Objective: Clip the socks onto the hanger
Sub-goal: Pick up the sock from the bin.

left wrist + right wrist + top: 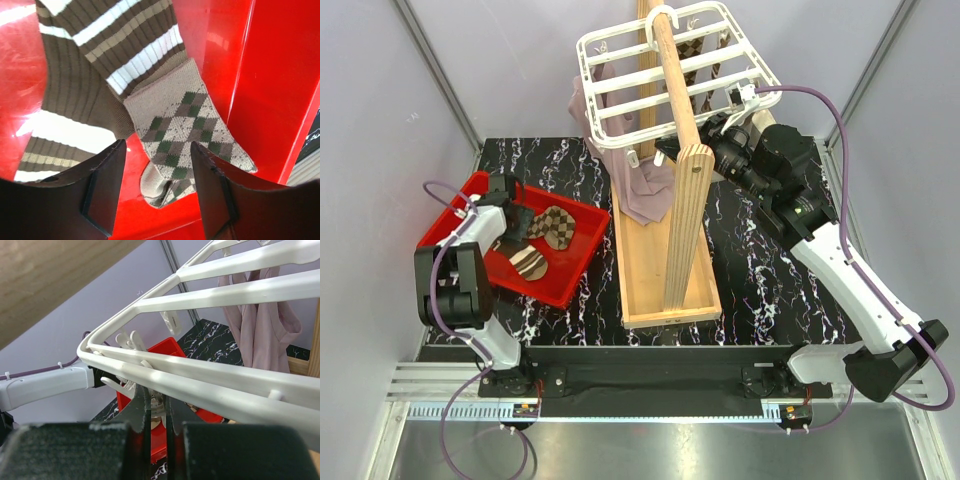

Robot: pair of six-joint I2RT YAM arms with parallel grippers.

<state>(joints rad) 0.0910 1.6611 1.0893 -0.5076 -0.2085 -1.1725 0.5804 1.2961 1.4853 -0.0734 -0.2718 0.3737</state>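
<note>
The left gripper [157, 195] hung low inside the red bin [588, 258] with its jaws standing apart, gripping nothing; the narrow end of a diamond-patterned sock [180, 125] lay on the bin floor in the gap between the two fingers [102, 192], touching neither. That sock's upper end lay over the edge of a brown-and-cream striped sock [85, 75], which spread toward the bin's other side. The bin sat by the left edge of the black marbled worktop [760, 290]. The right gripper [157, 410] was raised above the worktop's far right part, just under the near rim of the white hanger [240, 288], with its jaws drawn almost together; a pale piece showed in the slit between them, and whether it was gripped could not be told. Small clip pegs [131, 342] dangled from the hanger's corner just beyond the fingertips. The hanger hung by its hook from the tall wooden stand [685, 200], whose tray base stood at the middle of the worktop. A mauve cloth [260, 335] drooped from the hanger's far side, and checkered socks [692, 50] hung at its back edge.
</note>
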